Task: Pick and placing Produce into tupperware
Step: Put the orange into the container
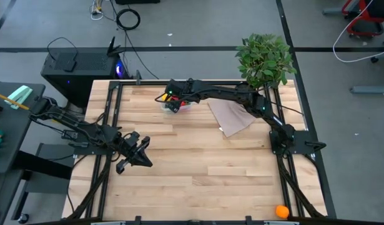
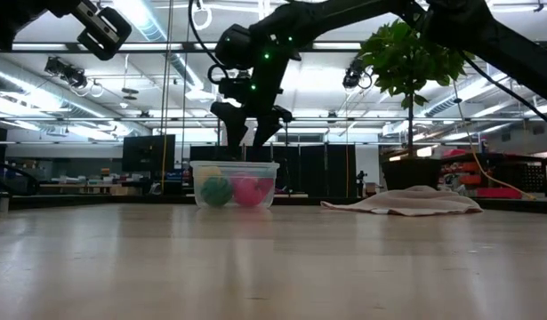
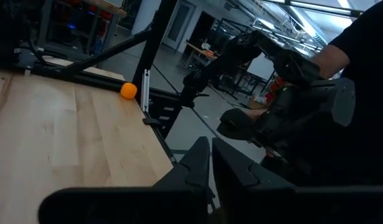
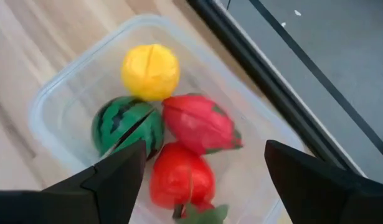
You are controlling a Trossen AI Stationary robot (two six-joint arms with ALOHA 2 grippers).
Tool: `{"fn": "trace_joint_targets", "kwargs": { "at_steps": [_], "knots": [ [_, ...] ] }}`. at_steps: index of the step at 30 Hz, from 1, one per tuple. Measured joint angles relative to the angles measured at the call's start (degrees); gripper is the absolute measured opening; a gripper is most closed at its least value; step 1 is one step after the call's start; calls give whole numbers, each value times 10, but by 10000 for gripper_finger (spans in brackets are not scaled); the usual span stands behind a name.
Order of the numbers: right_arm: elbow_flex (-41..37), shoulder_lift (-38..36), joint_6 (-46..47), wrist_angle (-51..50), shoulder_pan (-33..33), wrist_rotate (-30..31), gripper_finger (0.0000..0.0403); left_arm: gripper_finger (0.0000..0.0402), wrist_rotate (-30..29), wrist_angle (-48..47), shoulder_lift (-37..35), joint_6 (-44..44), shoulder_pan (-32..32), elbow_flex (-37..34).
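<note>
The clear tupperware [image 4: 66, 93] stands on the table near its far edge [image 1: 177, 105] [image 2: 236, 185]. Inside lie a yellow piece [image 4: 150, 71], a dark-green striped ball [image 4: 126, 127], a pink-red piece [image 4: 198, 123] and a red piece with a green stem [image 4: 182, 180]. My right gripper [image 4: 203, 171] [image 1: 173, 100] hovers open just above the tub, fingers pointing down, holding nothing. An orange piece [image 1: 281, 211] [image 3: 129, 91] lies at the table's near right corner. My left gripper [image 1: 142, 153] [image 3: 211, 163] waits shut above the table's left side.
A beige folded cloth [image 1: 232, 116] [image 2: 406, 201] lies right of the tub. A leafy plant in a black pot [image 1: 265, 57] stands at the far right corner. Bare wood spreads over the table's middle and near side [image 1: 198, 175].
</note>
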Motion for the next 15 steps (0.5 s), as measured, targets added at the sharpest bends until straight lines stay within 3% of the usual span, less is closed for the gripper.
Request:
{"fn": "trace_joint_targets", "kwargs": {
  "at_steps": [8, 15],
  "knots": [
    [0, -36, -20, -91, 57, -10, 320, 6, 0, -4, 0, 1, 0, 0],
    [1, -71, 21, -257, 142, -94, 312, 25, 0, -10, 0, 1, 0, 0]
  ]
}}
